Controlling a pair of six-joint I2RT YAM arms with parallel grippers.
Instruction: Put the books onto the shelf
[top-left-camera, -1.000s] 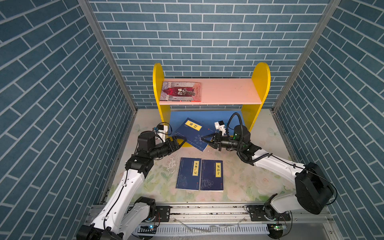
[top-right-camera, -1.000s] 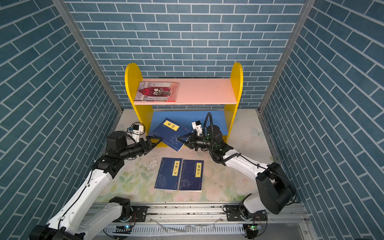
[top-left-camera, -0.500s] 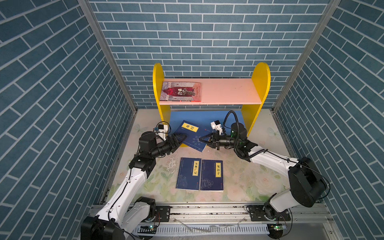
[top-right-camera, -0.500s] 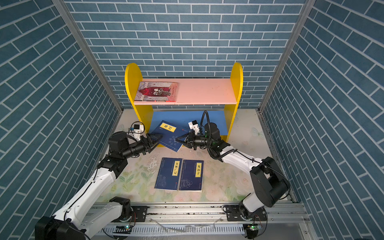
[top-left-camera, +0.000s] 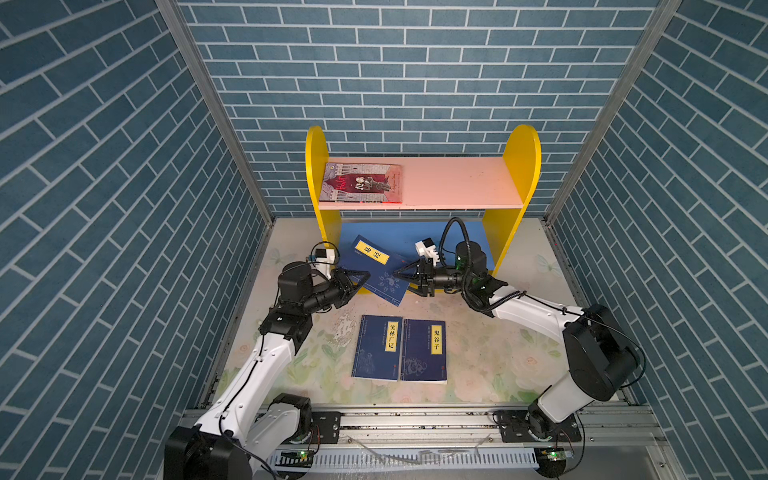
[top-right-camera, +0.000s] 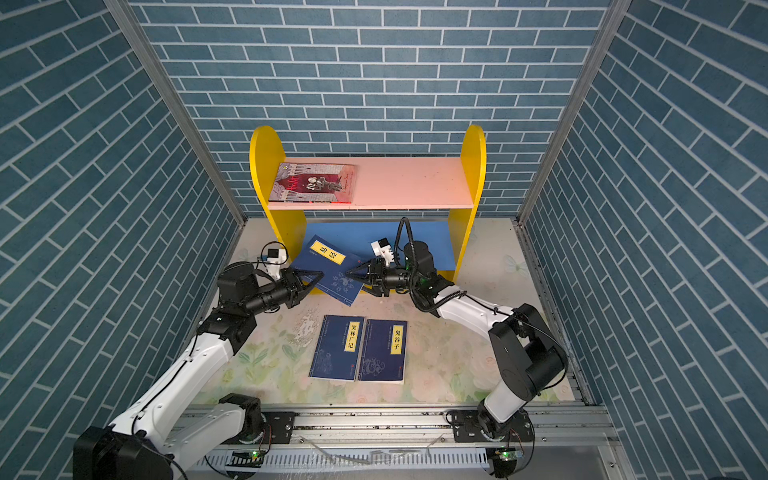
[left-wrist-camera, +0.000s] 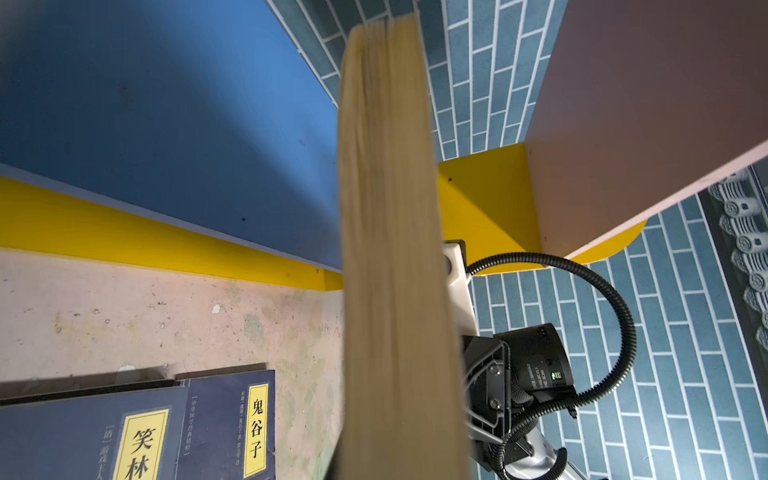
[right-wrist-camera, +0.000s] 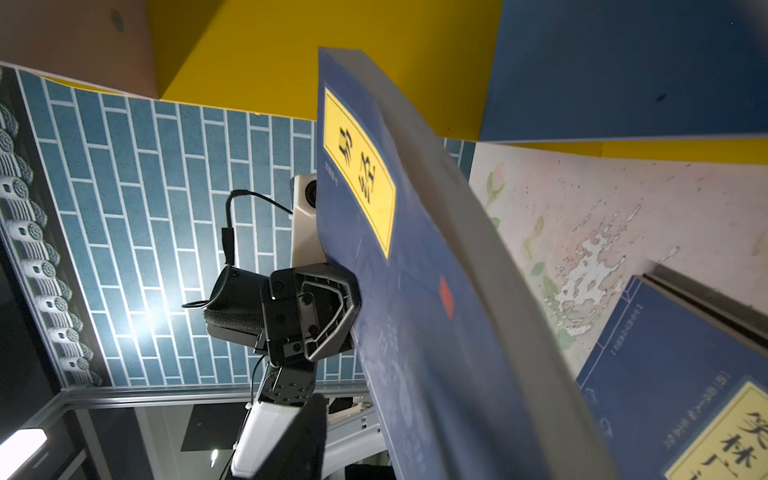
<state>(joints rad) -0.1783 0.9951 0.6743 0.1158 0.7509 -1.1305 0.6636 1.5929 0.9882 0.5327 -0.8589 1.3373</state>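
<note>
**Top views:** Your left claw (top-left-camera: 365, 276) is clenched on one edge of the tilted navy book (top-left-camera: 376, 266), which hangs over the front of the blue lower board (top-left-camera: 415, 235) of the shelf (top-left-camera: 513, 166). The right claw (top-left-camera: 397, 274) meets the opposite edge, seemingly to steady it; the claw is opening, not gripping. An illustrated book (top-left-camera: 361, 183) lies on the pink board, and two navy books (top-left-camera: 378, 347) wait on the table (top-left-camera: 478, 353).

**Left wrist:** The book's page edge stands centred, which fits your hold.

**Right wrist:** Its cover slants through the middle of the frame, with the left claw pinching the far edge.
</note>
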